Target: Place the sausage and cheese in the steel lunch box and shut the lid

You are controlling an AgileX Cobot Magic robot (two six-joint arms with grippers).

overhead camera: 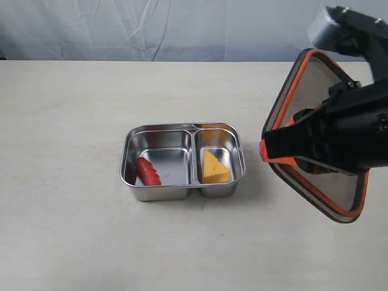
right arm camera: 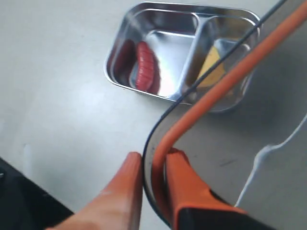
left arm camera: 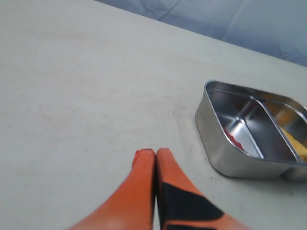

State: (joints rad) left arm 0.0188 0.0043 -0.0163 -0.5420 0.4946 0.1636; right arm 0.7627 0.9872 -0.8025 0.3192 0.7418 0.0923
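Lid point(overhead camera: 312, 85) pinched in right claw point(right arm camera: 153, 155) near right edge of desk point(overhead camera: 73, 230); left claw point(left arm camera: 154, 153) clenched, empty. Level first, centre over steel lunch box point(overhead camera: 160, 194), press evenly.

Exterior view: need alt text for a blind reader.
Right gripper holds the lid tilted, right of the open steel lunch box; sausage lies in its larger left compartment, cheese in the smaller right one.

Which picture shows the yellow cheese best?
The exterior view: the cheese shows whole, in the smaller compartment of the steel lunch box. The right wrist view has the lid crossing it; the left wrist view catches only a yellow sliver.
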